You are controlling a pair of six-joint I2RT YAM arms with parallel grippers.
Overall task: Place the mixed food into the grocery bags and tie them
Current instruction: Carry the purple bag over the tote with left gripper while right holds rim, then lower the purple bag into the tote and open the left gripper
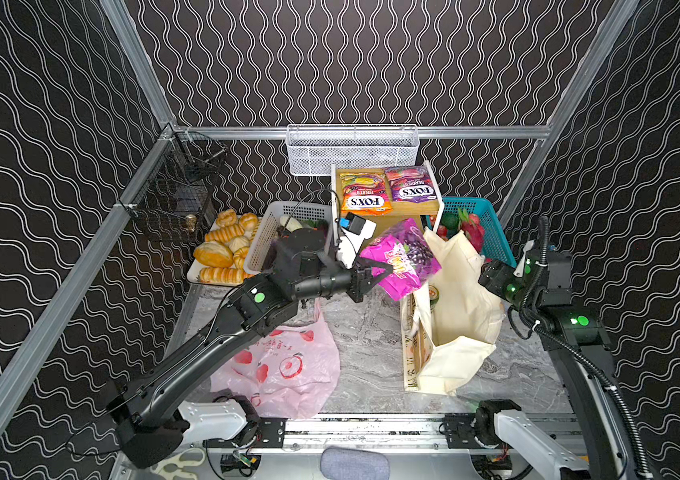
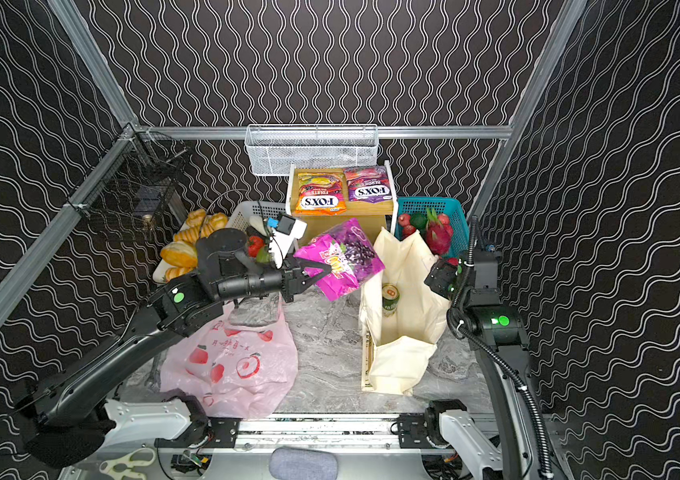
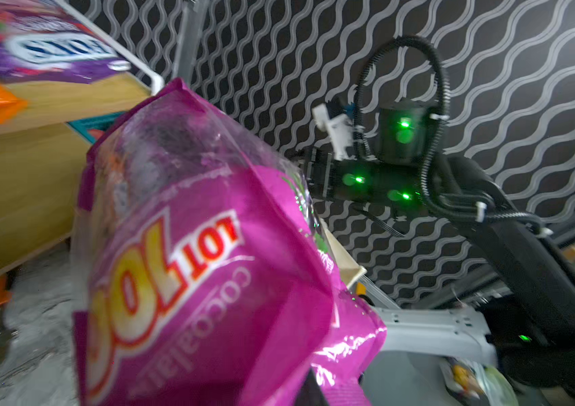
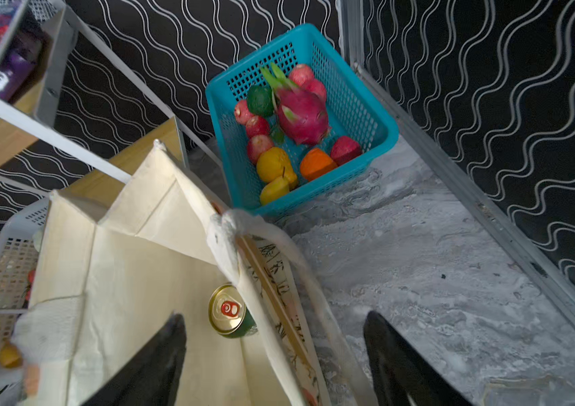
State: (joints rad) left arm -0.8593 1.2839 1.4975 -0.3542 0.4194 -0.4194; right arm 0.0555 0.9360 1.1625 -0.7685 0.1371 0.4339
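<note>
The purple snack packet (image 1: 402, 257) hangs tilted above the middle of the bench (image 1: 365, 332), beside the open cream tote (image 1: 458, 316) holding a green can (image 2: 390, 296); the pink plastic bag (image 1: 288, 365) lies crumpled front-left.

We list:
- Orange-yellow packet (image 1: 365, 195): "FOX'S" and "FRUITS", upside down in both top views.
- Purple packet (image 1: 413, 187) beside it: "FOX'S" and "BERRIES".
- Magenta snack packet (image 3: 208, 267): "LOT 100", and smaller print of which we read only "COCOALA".
- Pink plastic bag (image 1: 288, 374): red characters, unreadable.
- Tote (image 1: 413, 365): side lettering, illegible.
</note>
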